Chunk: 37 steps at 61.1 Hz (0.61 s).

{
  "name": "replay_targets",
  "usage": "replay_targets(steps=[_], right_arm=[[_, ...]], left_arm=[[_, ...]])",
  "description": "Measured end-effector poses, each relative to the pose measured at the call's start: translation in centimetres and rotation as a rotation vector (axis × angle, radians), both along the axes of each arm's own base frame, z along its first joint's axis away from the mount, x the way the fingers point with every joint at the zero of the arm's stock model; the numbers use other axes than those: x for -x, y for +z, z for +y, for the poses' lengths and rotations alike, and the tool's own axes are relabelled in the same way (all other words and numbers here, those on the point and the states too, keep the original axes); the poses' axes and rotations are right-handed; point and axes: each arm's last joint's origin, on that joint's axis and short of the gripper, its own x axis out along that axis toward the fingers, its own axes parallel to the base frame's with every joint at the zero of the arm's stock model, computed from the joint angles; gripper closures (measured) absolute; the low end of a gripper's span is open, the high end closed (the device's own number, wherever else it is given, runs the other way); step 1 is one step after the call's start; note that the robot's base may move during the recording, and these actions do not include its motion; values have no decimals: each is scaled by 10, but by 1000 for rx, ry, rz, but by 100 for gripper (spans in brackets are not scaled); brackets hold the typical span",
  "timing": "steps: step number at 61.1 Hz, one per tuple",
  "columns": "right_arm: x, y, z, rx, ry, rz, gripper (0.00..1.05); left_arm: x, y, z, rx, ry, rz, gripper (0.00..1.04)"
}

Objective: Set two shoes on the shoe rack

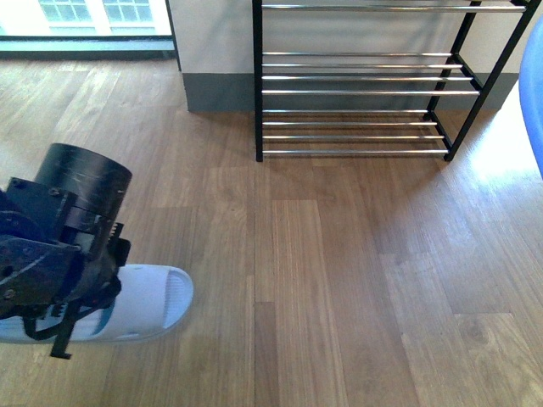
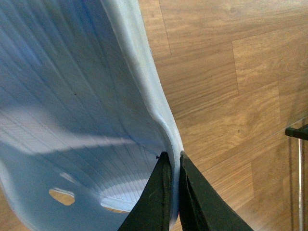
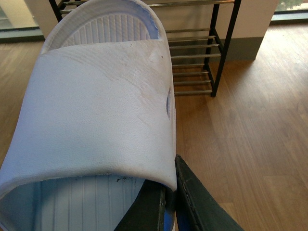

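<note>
Left gripper (image 2: 173, 166) is pressed together on the side wall of one pale blue slipper (image 1: 153, 301), a finger on each face of the rubber. Right gripper (image 3: 169, 185) pinches the strap edge of the other slipper (image 3: 96, 110) the same way. Neither shoe has reached the shoe rack (image 1: 356, 78), which stands against the wall ahead with all its visible rod shelves bare.

From my left gripper the rack lies forward and off to my right, well apart across open wooden floor (image 1: 339, 280). That slipper's long axis runs crosswise, its free end pointing right, not at the shelves. I cannot tell whether it hangs just above the boards or touches them.

My right slipper's long axis runs from my fingers toward the rack, slightly to one side of it, with bare floor between. I judge the right arm nearer and better lined up, so it should go first. The left needs a turn before reaching in.
</note>
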Motion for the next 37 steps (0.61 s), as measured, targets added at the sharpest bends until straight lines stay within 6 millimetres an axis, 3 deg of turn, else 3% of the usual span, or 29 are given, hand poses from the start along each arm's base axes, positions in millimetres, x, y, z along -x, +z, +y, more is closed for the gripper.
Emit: replay_targets(steps=[20,28,37], right_arm=[[0,0,0,0,0,0,103],[0,0,0,0,0,0,103],[0,0,0,0,0,0,103]], left_arm=[[-13,-64,-40,114,67,-10,102],[-6,-82,-41,99,65,37,82],[1,-81,-41,21,-7,132,60]])
